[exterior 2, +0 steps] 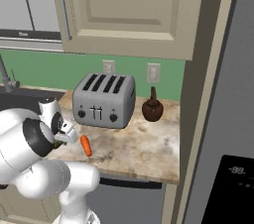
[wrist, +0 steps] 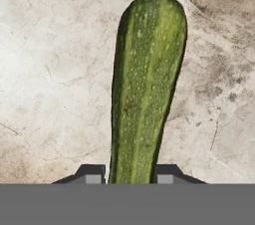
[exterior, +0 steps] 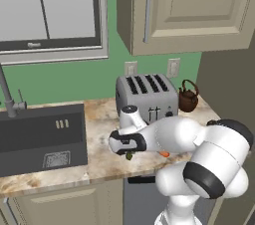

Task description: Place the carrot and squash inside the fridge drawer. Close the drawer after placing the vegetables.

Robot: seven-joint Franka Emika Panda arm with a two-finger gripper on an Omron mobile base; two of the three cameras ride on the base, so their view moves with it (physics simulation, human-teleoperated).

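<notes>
I'm clamping my gripper (wrist: 128, 178) nearly shut on the squash (wrist: 147, 84), with the carrot (exterior 2: 86, 145) lying just beside on the counter (exterior 2: 134, 148)

Green wall (exterior: 69, 77) ahead of me, window (exterior: 50, 10) over dark sink (exterior: 40, 137), beige cupboards (exterior 2: 129, 12) above. Speckled stone table (exterior 2: 139, 148) carries a toaster (exterior 2: 104, 100) and brown kettle (exterior 2: 153, 108); two sockets (exterior 2: 153, 73) behind.

Squash (wrist: 147, 89) base behind grey band

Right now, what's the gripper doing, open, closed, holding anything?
Gripper: closed on the squash, one fingertip on each side, down at the counter.
</notes>
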